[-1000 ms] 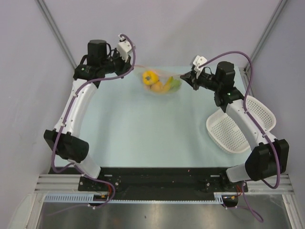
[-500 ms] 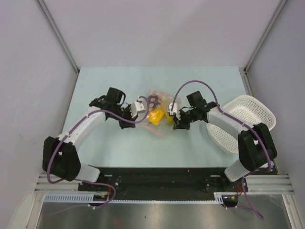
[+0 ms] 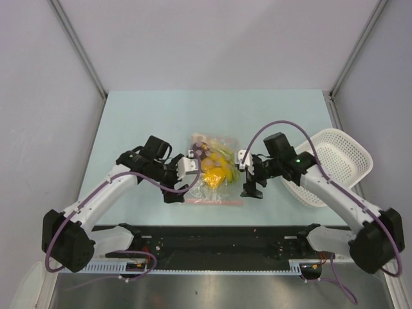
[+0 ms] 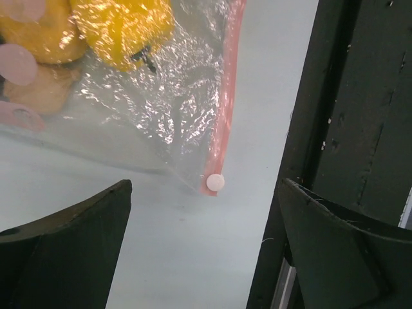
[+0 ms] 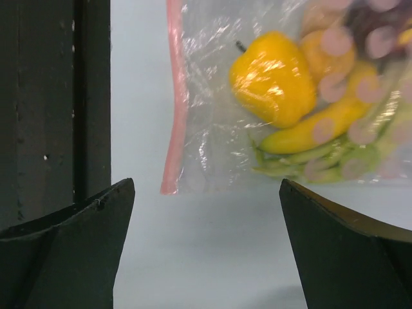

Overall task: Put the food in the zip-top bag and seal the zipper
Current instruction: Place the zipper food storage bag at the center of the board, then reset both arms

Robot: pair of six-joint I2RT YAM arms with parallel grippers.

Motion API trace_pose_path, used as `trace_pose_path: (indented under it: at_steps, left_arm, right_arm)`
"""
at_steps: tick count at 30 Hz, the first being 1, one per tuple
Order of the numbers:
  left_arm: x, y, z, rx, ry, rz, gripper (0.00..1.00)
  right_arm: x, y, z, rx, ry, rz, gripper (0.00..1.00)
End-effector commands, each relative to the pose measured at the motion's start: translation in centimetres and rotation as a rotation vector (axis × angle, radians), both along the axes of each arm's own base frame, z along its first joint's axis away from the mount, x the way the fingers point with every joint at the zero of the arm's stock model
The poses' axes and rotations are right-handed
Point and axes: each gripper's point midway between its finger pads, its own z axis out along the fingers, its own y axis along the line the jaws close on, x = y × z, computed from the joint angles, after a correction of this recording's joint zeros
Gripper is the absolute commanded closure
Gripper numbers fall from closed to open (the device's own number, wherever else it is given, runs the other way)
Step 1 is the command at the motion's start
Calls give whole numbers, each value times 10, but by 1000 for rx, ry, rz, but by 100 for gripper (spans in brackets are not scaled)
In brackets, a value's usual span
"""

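Observation:
The zip-top bag (image 3: 212,177) lies flat near the table's front edge. Its pink zipper (image 3: 214,201) runs along the near side. Inside sits the food: a yellow fruit with a stem (image 5: 273,77), a banana (image 5: 315,125), some green pods (image 5: 322,164) and a dark purple fruit (image 5: 380,19). My left gripper (image 3: 174,195) stands open just off the bag's left near corner, where a small white dot (image 4: 215,182) marks the zipper's end (image 4: 222,116). At the opposite corner my right gripper (image 3: 251,191) is open too, short of the zipper's other end (image 5: 175,96). Neither touches the bag.
A white perforated basket (image 3: 335,161) lies at the right under the right arm. The black base rail (image 3: 212,235) runs close along the near side of the bag, seen as a dark band in both wrist views (image 4: 360,129) (image 5: 51,96).
The bag came from the back of the table to the front edge, carried between both grippers. Both have since opened and let it go; it now lies flat.

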Motion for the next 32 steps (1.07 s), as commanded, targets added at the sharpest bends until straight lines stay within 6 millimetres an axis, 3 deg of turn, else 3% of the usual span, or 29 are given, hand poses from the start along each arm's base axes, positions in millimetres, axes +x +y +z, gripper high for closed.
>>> trace_pose_path:
  at_steps: [1, 6, 9, 10, 11, 13, 14, 15, 17, 18, 20, 23, 25, 28, 32]
  left_arm:
    - [14, -15, 56, -128, -81, 71, 0]
    - [49, -35, 136, -298, -109, 225, 0]
    - [92, -33, 181, -403, -111, 397, 0]
    - [112, -24, 193, -427, -141, 466, 0]
    - [130, -20, 206, -452, -151, 520, 1]
    - [155, -2, 216, -495, -128, 667, 0]
    - [171, 10, 226, -497, -177, 741, 0]
    - [188, 28, 222, -478, -189, 834, 0]
    - [209, 54, 230, -437, -252, 945, 1]
    - [225, 69, 218, -401, -232, 999, 0]
    - [237, 85, 213, -369, -223, 1063, 0]
    - [246, 104, 182, -317, -223, 1138, 0]
    - [243, 107, 155, -270, -186, 1159, 0]
    - [239, 114, 135, -234, -156, 1209, 0]
    - [243, 124, 143, -222, -195, 1243, 0]
  right_arm:
    - [4, 2, 66, 161, -68, -180, 0]
    - [38, -17, 137, 342, -179, -417, 0]
    - [76, -45, 171, 448, -167, -597, 0]
    - [94, -67, 183, 494, -142, -707, 0]
    - [105, -76, 188, 518, -134, -751, 0]
    - [129, -93, 185, 538, -87, -833, 0]
    - [143, -113, 191, 562, -71, -921, 0]
    - [152, -120, 186, 566, -38, -966, 0]
    - [177, -161, 171, 569, 30, -1141, 0]
    - [182, -173, 163, 560, 59, -1193, 0]
    - [192, -198, 144, 550, 122, -1282, 0]
    - [198, -217, 127, 521, 155, -1347, 0]
    - [200, -222, 120, 507, 160, -1363, 0]
    - [200, -222, 118, 501, 166, -1356, 0]
    - [206, -223, 128, 512, 137, -1346, 0]
